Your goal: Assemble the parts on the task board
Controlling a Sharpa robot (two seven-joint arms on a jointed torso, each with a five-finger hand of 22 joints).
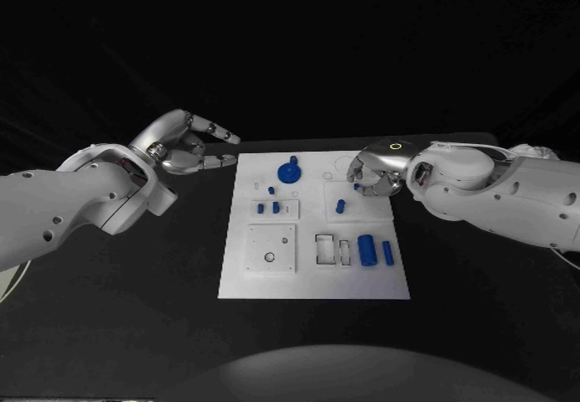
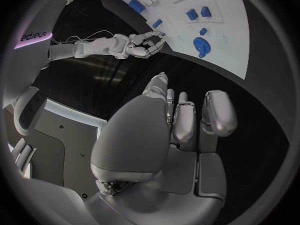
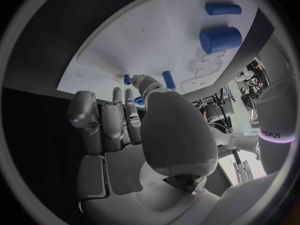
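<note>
The white task board lies in the middle of the black table. On it are a blue knob, small blue pegs, a thick blue cylinder and a thinner one. My right hand hovers over the board's far right corner with fingers curled. In the right wrist view a small blue part sits on the board just beyond the fingertips of that hand. My left hand hangs beside the board's far left corner, off the board, fingers curled in with nothing in them.
Raised white frames and recesses cover the board, including a square plate and a rectangular slot. Black table surrounds the board on all sides. Both white forearms reach in from the table's sides.
</note>
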